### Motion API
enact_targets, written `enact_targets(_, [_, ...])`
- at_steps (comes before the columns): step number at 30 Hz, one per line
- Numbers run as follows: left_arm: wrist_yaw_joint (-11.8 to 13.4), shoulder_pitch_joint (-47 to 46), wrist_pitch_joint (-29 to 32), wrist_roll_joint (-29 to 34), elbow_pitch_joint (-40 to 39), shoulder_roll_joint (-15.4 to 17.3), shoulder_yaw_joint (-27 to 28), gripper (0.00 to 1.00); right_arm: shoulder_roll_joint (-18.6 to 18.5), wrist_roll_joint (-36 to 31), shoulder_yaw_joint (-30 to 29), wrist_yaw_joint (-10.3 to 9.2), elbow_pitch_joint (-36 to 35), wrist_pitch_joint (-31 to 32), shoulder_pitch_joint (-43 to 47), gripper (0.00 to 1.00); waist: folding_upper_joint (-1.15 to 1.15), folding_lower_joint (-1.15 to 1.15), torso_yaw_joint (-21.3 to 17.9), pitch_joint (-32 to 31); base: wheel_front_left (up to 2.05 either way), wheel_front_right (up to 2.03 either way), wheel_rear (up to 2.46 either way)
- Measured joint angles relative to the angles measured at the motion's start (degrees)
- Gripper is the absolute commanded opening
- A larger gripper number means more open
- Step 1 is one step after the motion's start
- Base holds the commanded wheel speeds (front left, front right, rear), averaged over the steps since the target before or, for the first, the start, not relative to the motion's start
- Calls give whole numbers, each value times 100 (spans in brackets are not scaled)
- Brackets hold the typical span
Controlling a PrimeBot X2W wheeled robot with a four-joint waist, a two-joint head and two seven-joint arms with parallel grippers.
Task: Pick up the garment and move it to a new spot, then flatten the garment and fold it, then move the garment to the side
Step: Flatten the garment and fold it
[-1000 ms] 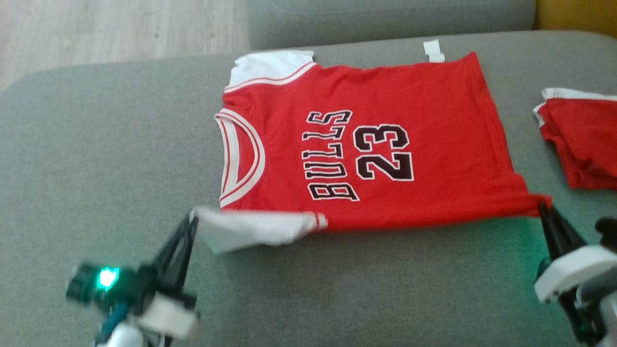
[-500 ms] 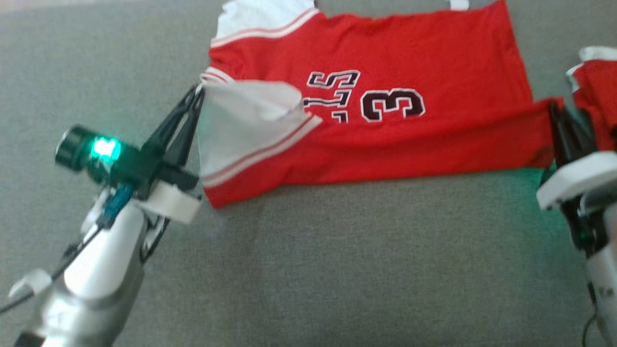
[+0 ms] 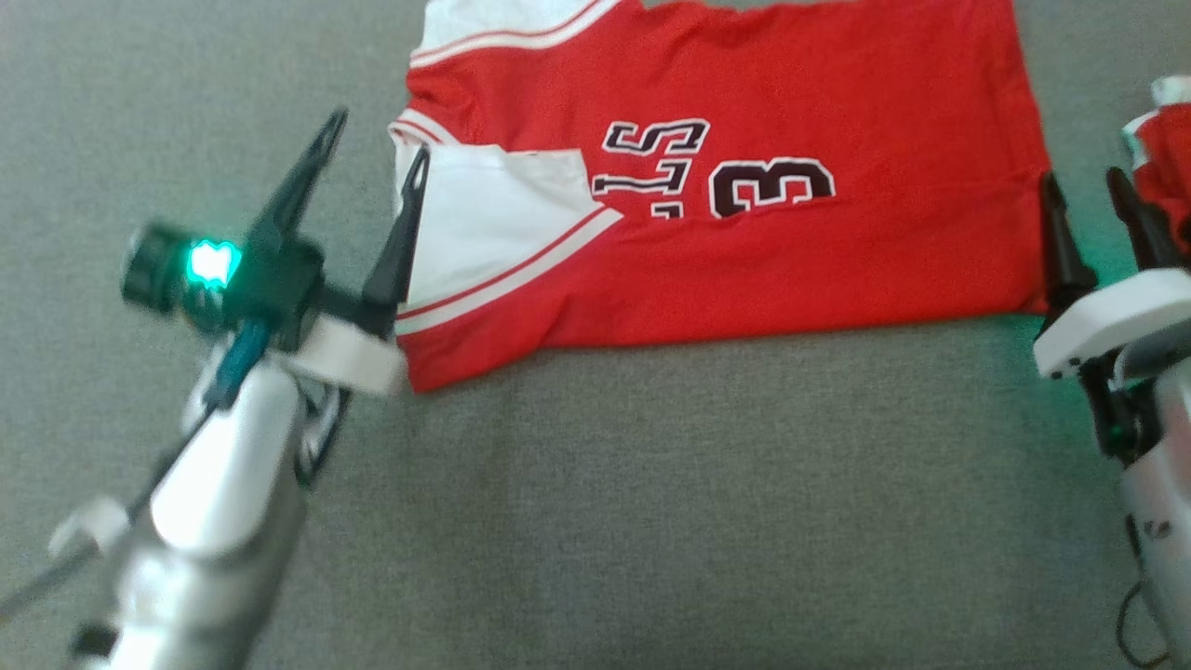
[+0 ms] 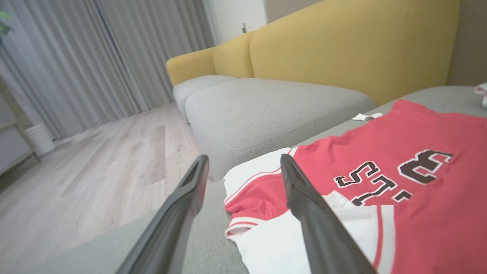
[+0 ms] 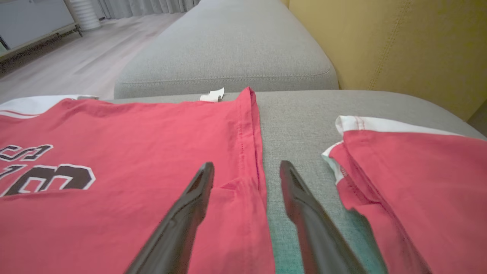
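The garment (image 3: 791, 251) is a red jersey with white sleeves and dark lettering, lying on the grey cushion (image 3: 651, 512). Its near edge lies folded over, and the white sleeve (image 3: 484, 223) rests on the red front, covering part of the print. My left gripper (image 3: 380, 135) stands open at the garment's left end, its right finger just over the sleeve's edge. In the left wrist view the left gripper (image 4: 244, 158) holds nothing above the garment (image 4: 418, 152). My right gripper (image 3: 1081, 177) is open beside the garment's right hem. In the right wrist view the right gripper (image 5: 247, 163) straddles the hem of the garment (image 5: 133, 125).
A second red and white garment (image 3: 1163, 158) lies folded at the right, close to my right gripper; it is also in the right wrist view (image 5: 411, 182). A yellow sofa back (image 4: 342, 45) rises behind the cushions. Wooden floor (image 4: 95, 160) lies off the cushion's left edge.
Both grippers have opened and let go of the garment's near corners. The carried edge now lies folded over the front. The head camera has tilted down.
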Motion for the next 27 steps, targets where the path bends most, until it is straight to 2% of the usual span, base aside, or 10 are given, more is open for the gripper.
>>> enact_targets(7, [186,1843,0,-783,69,-353,255,100,296,2,-73,0,73,-344,570,100,0,-2,-57,-506,0,0,0])
enact_targets(10, [271,2287,244,-955,286,-455,269,100,421,122,-44,0,75,-344,911,100,0,-2,-96,-708,0,0,0])
enact_targets(22, [377,2093,490,-1111,680,-556,296,100,438,176,11,1,-64,-327,1124,100,0,-1,-236,-733,0,0,0])
enact_targets(27, [233,1762,490,-1110,880,-580,242,100,434,171,0,0,-105,-325,1112,100,0,0,-257,-611,0,0,0])
